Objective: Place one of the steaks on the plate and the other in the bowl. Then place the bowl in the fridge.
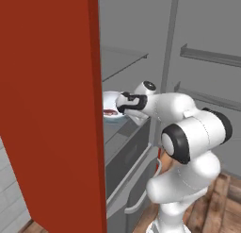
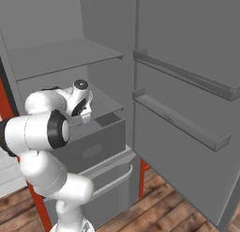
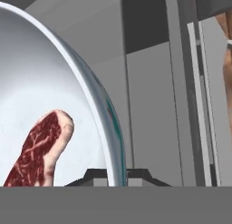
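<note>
The fridge (image 1: 127, 62) stands open, with its red side wall at the left and its door swung out at the right. My gripper (image 1: 123, 106) reaches into it and is shut on the rim of the pale bluish-white bowl (image 1: 110, 101), holding it over the shelf above the drawers. One steak (image 1: 111, 112) lies in the bowl. In the hand view the bowl (image 3: 50, 82) is tilted, with its rim running down between my fingertips (image 3: 93, 175), and the marbled steak (image 3: 38, 150) rests on its inner wall. The plate is out of view.
Grey drawers (image 1: 129, 156) with curved handles sit below the bowl. A bare shelf (image 2: 65, 57) spans the fridge higher up. The right door (image 2: 187, 118) hangs open with two door racks. Wooden floor (image 2: 178, 212) lies below.
</note>
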Motion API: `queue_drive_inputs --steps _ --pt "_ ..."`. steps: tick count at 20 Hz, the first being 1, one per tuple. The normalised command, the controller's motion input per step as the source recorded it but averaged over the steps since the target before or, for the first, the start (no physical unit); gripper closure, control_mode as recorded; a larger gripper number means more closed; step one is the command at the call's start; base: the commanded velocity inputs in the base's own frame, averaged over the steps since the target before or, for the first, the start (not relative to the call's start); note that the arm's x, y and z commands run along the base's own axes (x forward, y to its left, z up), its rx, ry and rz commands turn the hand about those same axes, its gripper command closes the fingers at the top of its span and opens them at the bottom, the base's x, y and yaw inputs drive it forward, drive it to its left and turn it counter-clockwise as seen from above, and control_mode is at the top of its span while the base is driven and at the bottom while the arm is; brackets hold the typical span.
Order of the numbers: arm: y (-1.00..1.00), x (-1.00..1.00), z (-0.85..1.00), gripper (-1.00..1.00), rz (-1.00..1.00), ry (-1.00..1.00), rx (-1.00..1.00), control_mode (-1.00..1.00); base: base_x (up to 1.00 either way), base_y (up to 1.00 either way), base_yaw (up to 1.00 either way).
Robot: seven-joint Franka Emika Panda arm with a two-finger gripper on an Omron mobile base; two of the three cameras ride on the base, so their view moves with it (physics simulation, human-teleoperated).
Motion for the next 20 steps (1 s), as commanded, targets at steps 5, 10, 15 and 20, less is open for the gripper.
queue_drive_inputs --steps 5,10,15,20 --pt "0.22 0.63 -0.21 1.0 0.0 0.0 0.0 -1.0 0.0 0.0 0.0" --pt "0.28 0.54 -0.29 1.0 0.0 0.0 0.0 -1.0 0.0 0.0 0.0" --pt "0.21 0.2 -0.3 1.0 0.0 0.0 0.0 -1.0 0.0 0.0 0.0" --pt "0.26 0.05 -0.07 -1.0 0.0 0.06 0.0 -1.0 0.0 0.0 0.0"
